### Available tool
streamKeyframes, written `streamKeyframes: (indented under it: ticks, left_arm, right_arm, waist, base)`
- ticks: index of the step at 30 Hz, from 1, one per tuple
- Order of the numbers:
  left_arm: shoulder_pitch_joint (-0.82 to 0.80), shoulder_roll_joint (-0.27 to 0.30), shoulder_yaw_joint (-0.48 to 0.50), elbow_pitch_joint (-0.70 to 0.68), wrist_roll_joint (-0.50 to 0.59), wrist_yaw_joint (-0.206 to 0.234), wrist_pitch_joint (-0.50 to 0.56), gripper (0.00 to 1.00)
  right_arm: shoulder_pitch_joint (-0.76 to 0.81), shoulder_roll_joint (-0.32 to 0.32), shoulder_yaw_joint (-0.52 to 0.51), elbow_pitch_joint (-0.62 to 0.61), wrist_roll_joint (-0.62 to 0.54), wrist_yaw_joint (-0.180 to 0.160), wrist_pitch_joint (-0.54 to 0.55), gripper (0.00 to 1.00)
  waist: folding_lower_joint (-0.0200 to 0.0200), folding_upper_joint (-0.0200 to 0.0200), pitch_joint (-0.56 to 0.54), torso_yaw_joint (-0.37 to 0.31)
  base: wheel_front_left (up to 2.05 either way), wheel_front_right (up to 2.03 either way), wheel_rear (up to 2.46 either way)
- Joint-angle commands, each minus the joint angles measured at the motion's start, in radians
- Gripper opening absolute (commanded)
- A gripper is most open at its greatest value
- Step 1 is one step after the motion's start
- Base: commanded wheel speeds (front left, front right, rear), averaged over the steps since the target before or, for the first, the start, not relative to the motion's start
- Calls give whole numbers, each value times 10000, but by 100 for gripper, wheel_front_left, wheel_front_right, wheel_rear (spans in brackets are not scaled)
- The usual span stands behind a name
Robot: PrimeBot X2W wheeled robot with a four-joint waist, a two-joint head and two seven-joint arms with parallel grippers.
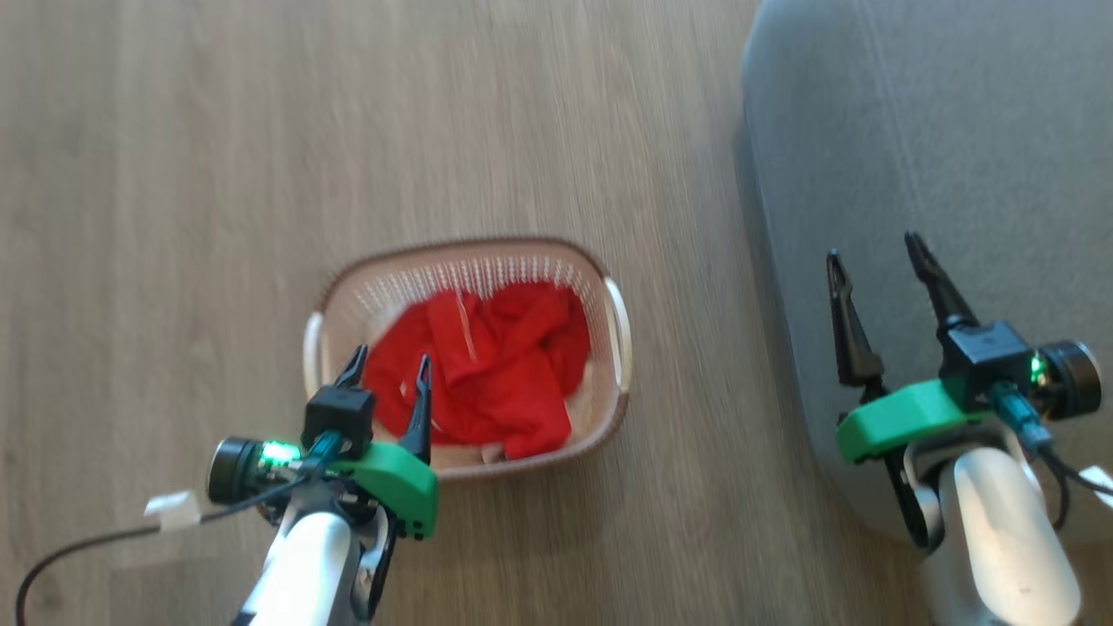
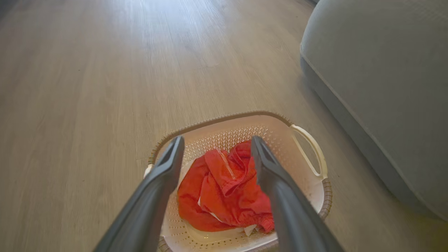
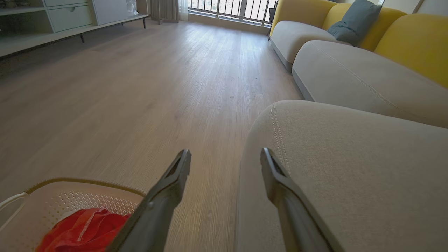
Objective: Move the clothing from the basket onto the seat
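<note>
The red clothing (image 1: 496,369) lies crumpled inside the cream basket (image 1: 609,300) on the wooden floor, its pale seam (image 2: 226,166) showing in the left wrist view. My left gripper (image 1: 389,365) hangs open over the basket's near left part, its fingers astride the clothing (image 2: 227,189) without touching it. The basket's side handle (image 2: 313,150) faces the grey seat (image 1: 948,156). My right gripper (image 1: 874,252) is open and empty above the seat's left edge; its view catches the seat (image 3: 350,168), the basket (image 3: 52,203) and the clothing (image 3: 84,231).
Bare wooden floor (image 1: 217,174) surrounds the basket. A narrow strip of floor separates basket and seat. More sofa cushions (image 3: 350,73) with yellow backs (image 3: 413,45) and a grey pillow (image 3: 355,19) stand beyond, and a white cabinet (image 3: 52,21) is at the far left.
</note>
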Motion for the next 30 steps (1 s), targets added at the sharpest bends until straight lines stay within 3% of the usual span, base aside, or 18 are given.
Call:
streamKeyframes:
  ticks: [1,9,13,16,20,24,30]
  left_arm:
    - [-381,0,192,147,247,-120,-95,100]
    - [-2637,420,-709,3067,1641,-735,-95,100]
    - [-3956,421,-1014,4198,1945,-685,-95,100]
    - [-4766,616,-1496,4957,2513,-386,-95,100]
    - [-5697,718,-1917,6200,2849,-424,-95,100]
    - [-6401,668,-2146,7283,2963,-485,-95,100]
    - [-7074,670,-2347,8062,3113,-75,355,100]
  right_arm:
    - [-309,-108,211,-393,-66,-2,-93,100]
    - [-928,-108,198,-816,84,-2,-93,100]
    - [-1117,-108,280,-1149,221,-2,-93,100]
    - [-1228,-108,472,-1443,315,-2,-93,100]
    - [-1365,-108,577,-2111,791,-2,-93,100]
    - [-1265,-108,652,-2546,893,-2,-93,100]
    - [-935,-108,706,-2933,969,-2,-93,100]
  waist:
    - [-1,0,1416,-504]
    - [-1,0,3704,-1037]
    - [-1,0,4609,-1157]
    - [-1,0,5106,-1394]
    - [-1,0,5675,-1731]
    - [-1,0,5890,-1919]
    - [-1,0,6111,-2051]
  base:
    - [0,0,0]
    - [0,0,0]
    - [0,0,0]
    - [0,0,0]
    - [0,0,0]
    - [0,0,0]
    - [0,0,0]
